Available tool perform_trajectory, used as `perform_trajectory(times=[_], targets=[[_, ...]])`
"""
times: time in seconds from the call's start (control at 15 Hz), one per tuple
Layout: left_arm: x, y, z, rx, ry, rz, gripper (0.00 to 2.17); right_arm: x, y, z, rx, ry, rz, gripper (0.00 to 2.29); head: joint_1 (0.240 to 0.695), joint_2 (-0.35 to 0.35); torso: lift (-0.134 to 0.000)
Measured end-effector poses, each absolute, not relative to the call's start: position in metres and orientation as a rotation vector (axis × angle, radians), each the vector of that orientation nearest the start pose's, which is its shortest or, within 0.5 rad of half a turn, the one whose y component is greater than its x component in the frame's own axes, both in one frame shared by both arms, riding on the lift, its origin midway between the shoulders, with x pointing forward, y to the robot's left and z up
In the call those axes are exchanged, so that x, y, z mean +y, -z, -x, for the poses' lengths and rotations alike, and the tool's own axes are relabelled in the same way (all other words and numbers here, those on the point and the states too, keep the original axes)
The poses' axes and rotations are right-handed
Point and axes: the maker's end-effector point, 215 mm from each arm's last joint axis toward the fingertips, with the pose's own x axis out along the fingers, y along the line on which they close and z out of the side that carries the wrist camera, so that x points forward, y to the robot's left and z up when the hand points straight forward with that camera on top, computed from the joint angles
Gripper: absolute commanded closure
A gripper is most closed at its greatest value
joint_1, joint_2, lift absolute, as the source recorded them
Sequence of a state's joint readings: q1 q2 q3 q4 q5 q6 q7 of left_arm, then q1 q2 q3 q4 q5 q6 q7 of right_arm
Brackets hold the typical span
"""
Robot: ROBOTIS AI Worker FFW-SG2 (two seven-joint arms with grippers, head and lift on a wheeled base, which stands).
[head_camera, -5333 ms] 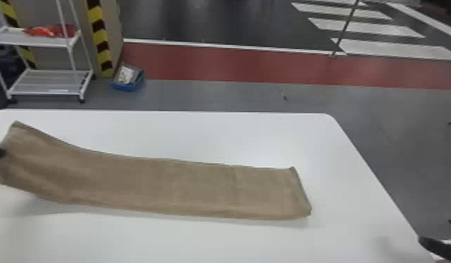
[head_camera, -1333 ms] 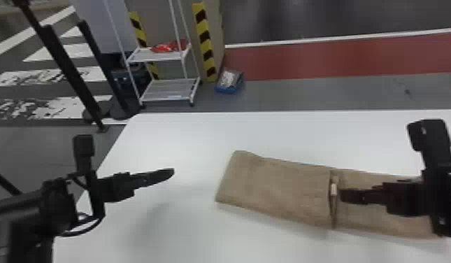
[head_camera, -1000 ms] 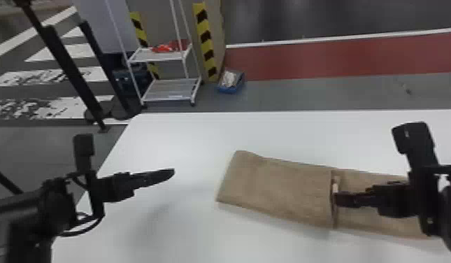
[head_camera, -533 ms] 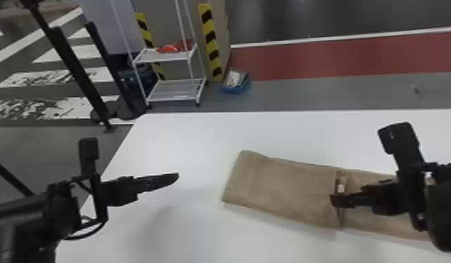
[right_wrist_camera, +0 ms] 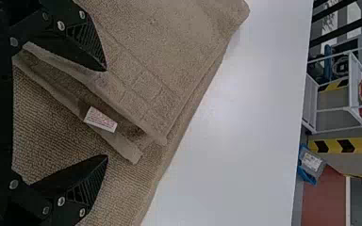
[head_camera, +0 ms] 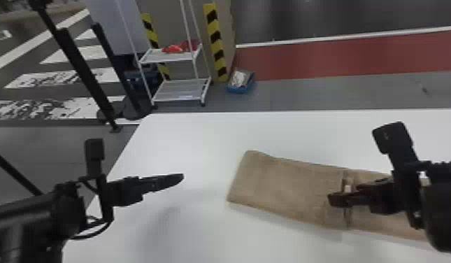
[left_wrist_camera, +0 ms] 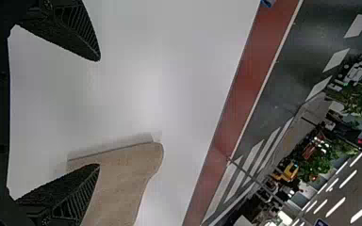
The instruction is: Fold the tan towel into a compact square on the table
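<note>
Ok so head view: tan towel [head_camera: 280,189] is lying partly folded on the tabletop [head_camera: 200,140], well in from the far left corner. Left gripper [head_camera: 181,177] is over the bare bit nearer the left edge, right gripper [head_camera: 331,200] over the towel.

Left wrist view: fingers wide apart.

Right wrist view: fingers apart too, white label [right_wrist_camera: 100,119] poking out by the towel's layered edges.

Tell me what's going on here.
A robot with two black arms is folding a tan cloth towel on a white table. The towel is partly folded, not yet a compact square. The right gripper is open at the folded flap's edge, by a small white label; the left gripper is open off the towel's left end.
</note>
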State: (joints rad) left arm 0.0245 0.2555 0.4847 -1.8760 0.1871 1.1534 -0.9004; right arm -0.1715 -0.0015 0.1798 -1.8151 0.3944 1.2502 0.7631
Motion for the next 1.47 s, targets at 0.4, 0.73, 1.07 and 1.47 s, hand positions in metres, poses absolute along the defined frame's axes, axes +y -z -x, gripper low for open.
perform_trajectory(times=[0.4,0.73,1.07,1.47], targets=[[0.351,0.389,-0.466,0.644,0.428,0.419,0.09,-0.096,0.442,-0.503,0.878,-0.582,0.06,0.29,0.695,0.285,-0.125],[0.351,0.39,-0.466,0.646,0.429,0.418,0.09,-0.091,0.441,-0.5,0.882,-0.597,0.058,0.35,0.695,0.289,-0.125],[0.358,0.39,-0.465,0.648,0.418,0.414,0.09,-0.092,0.437,-0.484,0.911,-0.584,0.025,0.3,0.695,0.302,-0.125],[0.358,0.391,-0.466,0.648,0.417,0.413,0.09,-0.093,0.439,-0.483,0.921,-0.578,0.031,0.45,0.695,0.303,-0.125]])
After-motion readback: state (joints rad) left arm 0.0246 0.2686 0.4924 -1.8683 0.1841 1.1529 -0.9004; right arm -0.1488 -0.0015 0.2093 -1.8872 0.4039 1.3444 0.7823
